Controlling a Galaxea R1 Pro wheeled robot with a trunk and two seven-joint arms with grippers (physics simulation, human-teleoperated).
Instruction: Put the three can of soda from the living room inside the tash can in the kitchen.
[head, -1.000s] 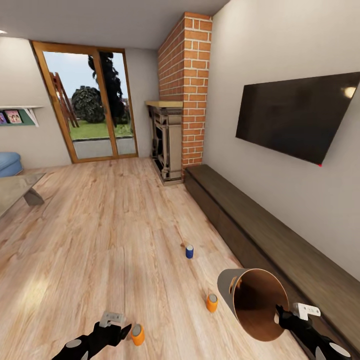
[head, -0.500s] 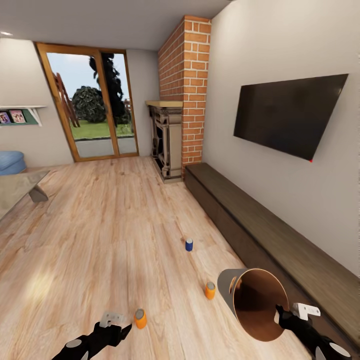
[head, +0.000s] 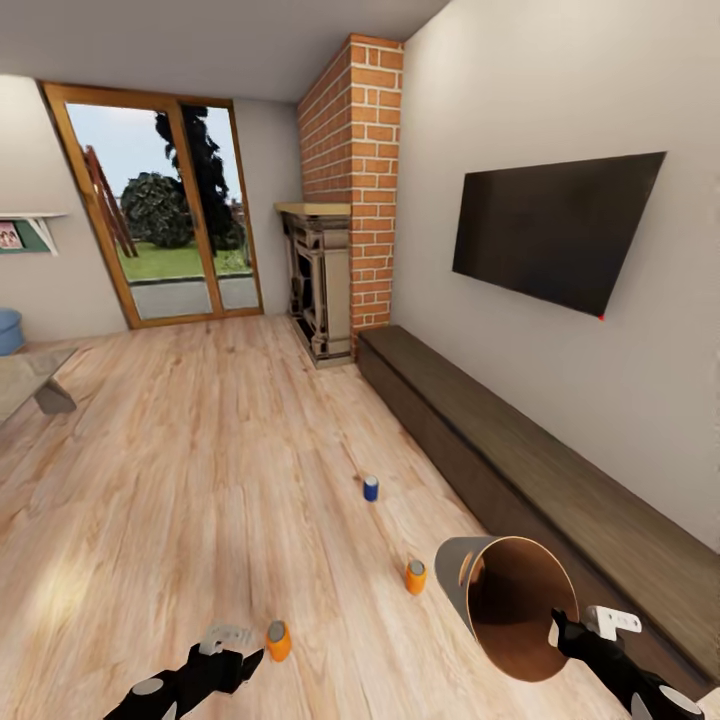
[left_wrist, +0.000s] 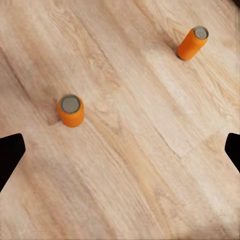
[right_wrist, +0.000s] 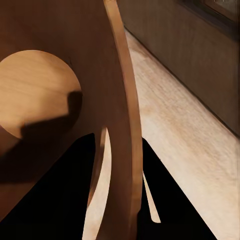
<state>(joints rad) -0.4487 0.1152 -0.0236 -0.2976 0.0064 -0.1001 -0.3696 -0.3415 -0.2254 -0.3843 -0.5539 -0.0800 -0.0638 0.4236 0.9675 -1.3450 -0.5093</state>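
Three soda cans stand upright on the wood floor: an orange can (head: 278, 640) (left_wrist: 70, 110) nearest, a second orange can (head: 416, 577) (left_wrist: 192, 43) farther right, and a blue can (head: 371, 488) beyond them. My left gripper (head: 232, 657) (left_wrist: 121, 150) hovers open just short of the nearest orange can, with nothing between its fingers. My right gripper (head: 562, 632) (right_wrist: 117, 140) is shut on the rim of the trash can (head: 510, 605) (right_wrist: 40, 90). The trash can is held tipped on its side, its coppery inside facing me and holding nothing.
A long dark bench (head: 520, 450) runs along the right wall under a black screen (head: 555, 225). The brick fireplace (head: 345, 200) and glass doors (head: 160, 210) stand at the far end. A grey low table (head: 30, 385) is at the left edge. Open plank floor lies around the cans.
The whole view has shifted left and the cans now sit a little farther from me, so the camera moved. The nearest orange can is still beside the left gripper. Both arms hold their poses.
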